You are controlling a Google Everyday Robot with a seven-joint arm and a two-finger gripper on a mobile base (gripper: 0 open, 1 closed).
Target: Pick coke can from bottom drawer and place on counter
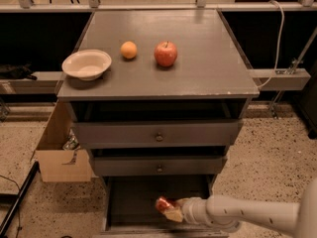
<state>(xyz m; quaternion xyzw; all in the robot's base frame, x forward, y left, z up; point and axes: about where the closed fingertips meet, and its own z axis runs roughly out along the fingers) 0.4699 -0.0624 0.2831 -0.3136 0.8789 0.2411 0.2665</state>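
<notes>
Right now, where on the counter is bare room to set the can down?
The counter is bare right of the apple up to its right edge, and along the front edge. Its left side is crowded: bowl, orange, apple. The gripper is at the can, up off the bottom drawer's floor.

Gripper (171,213): up off the bottom drawer's floor, clamped on the coke can (162,204), arm entering from the right.
Over the can: middle drawer front (158,166), close above.
Counter (213,68), left and middle: bowl (86,64), orange (129,49), apple (165,53).
Counter, right half: open surface.
Floor left of cabinet: cardboard box (62,157).
</notes>
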